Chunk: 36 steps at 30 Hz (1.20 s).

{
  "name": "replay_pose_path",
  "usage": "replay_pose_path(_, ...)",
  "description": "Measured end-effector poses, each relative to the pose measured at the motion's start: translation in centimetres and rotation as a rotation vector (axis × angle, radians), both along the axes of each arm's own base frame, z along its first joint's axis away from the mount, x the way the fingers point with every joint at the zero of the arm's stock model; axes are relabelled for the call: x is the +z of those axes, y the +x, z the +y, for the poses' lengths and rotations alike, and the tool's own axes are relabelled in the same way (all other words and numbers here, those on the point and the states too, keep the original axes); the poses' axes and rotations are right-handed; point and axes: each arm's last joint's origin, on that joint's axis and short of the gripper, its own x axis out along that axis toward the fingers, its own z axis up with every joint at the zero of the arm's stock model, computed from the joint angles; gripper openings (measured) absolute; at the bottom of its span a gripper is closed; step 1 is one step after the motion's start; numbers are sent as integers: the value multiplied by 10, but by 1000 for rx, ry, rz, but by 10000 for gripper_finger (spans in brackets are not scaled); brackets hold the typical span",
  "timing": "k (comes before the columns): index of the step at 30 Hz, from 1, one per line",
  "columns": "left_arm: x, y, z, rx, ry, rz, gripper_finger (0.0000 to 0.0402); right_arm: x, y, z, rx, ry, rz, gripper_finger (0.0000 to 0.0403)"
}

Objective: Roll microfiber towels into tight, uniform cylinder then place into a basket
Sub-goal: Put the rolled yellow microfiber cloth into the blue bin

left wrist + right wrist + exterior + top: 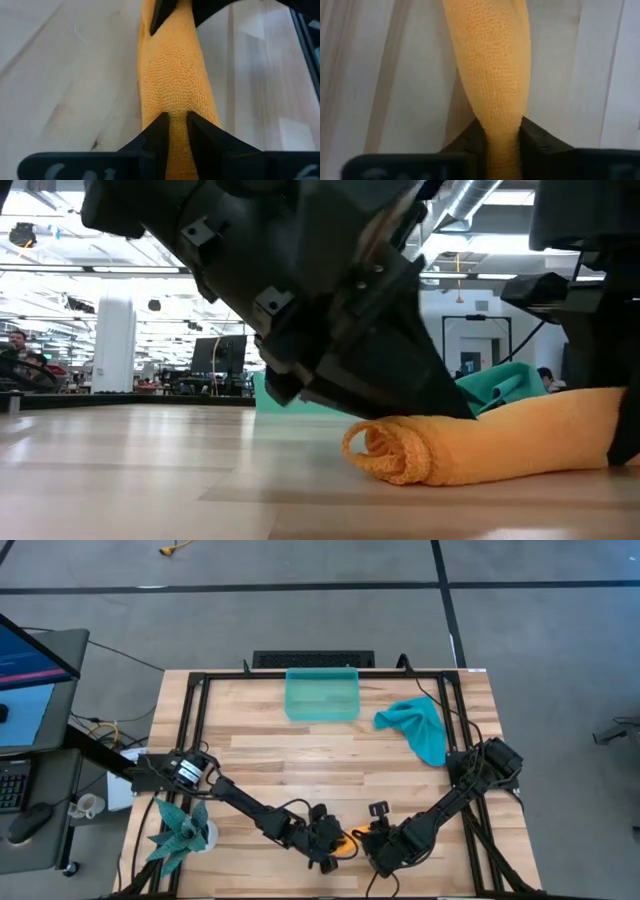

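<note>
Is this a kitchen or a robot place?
Probably a robotics lab or workshop. Two robot arms work at a wooden table in a black metal frame, a computer monitor stands beside it, and the low view shows a big open hall with ceiling pipes.

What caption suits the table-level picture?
Rolled orange towel lies on the wooden table, pinched at both ends by two grippers.

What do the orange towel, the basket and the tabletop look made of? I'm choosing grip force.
Orange towel: soft looped microfiber-like cloth, matte, nubby pile showing. Basket: seemingly translucent sea-green plastic, smooth. Tabletop: pale wood planks with visible grain, apparently sealed smooth.
</note>
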Motion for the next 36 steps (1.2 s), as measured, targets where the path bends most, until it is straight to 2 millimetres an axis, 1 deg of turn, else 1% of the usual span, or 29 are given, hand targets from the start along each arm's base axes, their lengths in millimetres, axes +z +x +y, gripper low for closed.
replay_pose_path(2, 4, -2, 0, -14, 43, -3, 66, 0, 0, 0, -2, 2, -2, 61)
replay_pose_path(4, 10, -5, 0, -31, 91, -1, 66, 0, 0, 0, -2, 5, -1, 49)
replay_pose_path(7, 22, -13, 2, -52, 169, 38, 66, 0, 0, 0, -2, 12, 0, 48)
replay_pose_path(9, 29, -22, 3, -73, 251, 82, 66, 0, 1, 1, -12, 18, -4, 53)
replay_pose_path(11, 41, -29, 3, -79, 324, 87, 66, 0, 1, 0, -45, 30, -9, 58)
replay_pose_path(15, 69, -42, -2, -67, 471, 33, 66, 0, 3, -2, -93, 49, -16, 59)
replay_pose_path(19, 87, -52, -18, -121, 595, -62, 66, 1, 5, -4, -103, 55, -14, 58)
replay_pose_path(21, 91, -54, -27, -166, 634, -106, 66, 1, 6, -5, -107, 57, -14, 57)
replay_pose_path(24, 90, -53, -35, -224, 671, -142, 66, 1, 6, -5, -108, 57, -14, 57)
replay_pose_path(29, 89, -51, -35, -226, 683, -147, 72, 1, 6, -5, -122, 62, -18, 57)
replay_pose_path(32, 89, -51, -34, -213, 670, -147, 89, 1, 6, -5, -122, 62, -19, 57)
replay_pose_path(36, 90, -49, -33, -192, 611, -157, 135, 1, 6, -5, -122, 62, -19, 57)
